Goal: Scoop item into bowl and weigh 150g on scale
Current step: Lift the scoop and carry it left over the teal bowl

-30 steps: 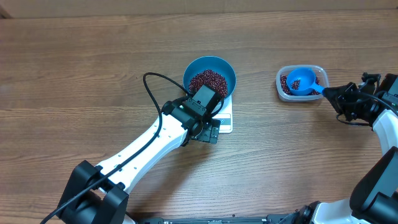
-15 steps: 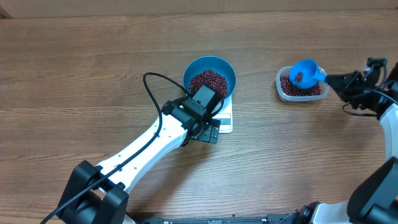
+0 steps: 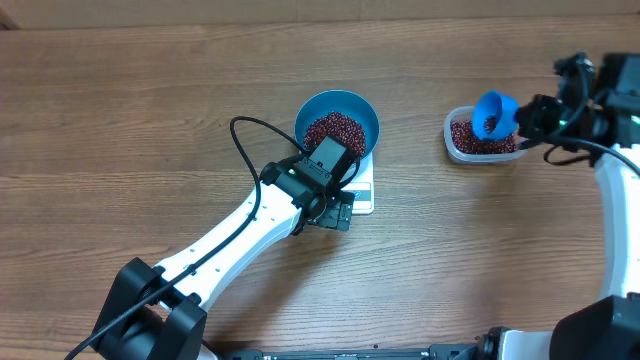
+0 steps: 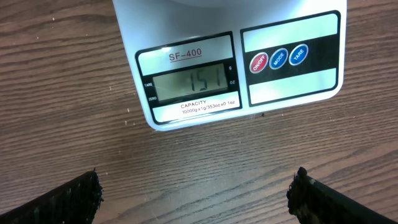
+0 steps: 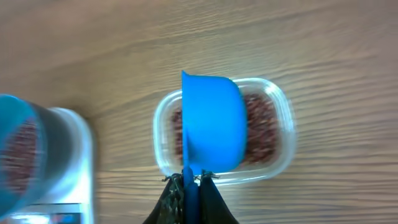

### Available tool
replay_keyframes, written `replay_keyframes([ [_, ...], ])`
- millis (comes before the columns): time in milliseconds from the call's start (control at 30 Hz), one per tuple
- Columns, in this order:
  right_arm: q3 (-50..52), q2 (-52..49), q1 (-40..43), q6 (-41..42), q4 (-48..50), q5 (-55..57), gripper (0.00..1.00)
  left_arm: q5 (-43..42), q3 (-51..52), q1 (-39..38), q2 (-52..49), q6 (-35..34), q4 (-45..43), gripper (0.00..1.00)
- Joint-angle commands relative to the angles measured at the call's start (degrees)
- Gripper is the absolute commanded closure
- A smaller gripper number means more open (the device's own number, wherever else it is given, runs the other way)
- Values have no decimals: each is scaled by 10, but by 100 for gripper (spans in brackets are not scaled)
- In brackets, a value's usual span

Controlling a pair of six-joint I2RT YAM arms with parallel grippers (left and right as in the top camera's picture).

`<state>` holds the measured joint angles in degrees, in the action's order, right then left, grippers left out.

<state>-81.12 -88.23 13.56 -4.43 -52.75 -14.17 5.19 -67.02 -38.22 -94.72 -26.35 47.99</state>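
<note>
The right jaws are clamping the glossy scoop (image 3: pixel 494 112) by its handle, tilting it over the clear tub (image 3: pixel 455 140) well right of the scale (image 4: pixel 236 62). The left jaws are hanging wide open before it. With small oval beans (image 3: pixel 337 130) in the round bowl (image 3: pixel 310 105) atop the scale reading about on target, I'd be emptying the scoop gently into the tub.

Blue bowl (image 3: pixel 310 108) of red-brown beans (image 3: pixel 335 130) atop white scale (image 4: pixel 239 74), display at 151
</note>
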Motion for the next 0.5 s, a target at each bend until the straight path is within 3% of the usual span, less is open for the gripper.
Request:
replay_keyframes([
  [0,-26,17,-58,-67,0,171,96,8,1,1,7,13,-1,0],
  [133,-26,14,-123,-119,2,242,96,8,1,1,7,13,-1,0],
  [300,-26,14,-177,-124,12,371,96,8,1,1,7,13,-1,0],
  [467,-26,14,-197,-126,14,390,96,8,1,1,7,13,-1,0],
])
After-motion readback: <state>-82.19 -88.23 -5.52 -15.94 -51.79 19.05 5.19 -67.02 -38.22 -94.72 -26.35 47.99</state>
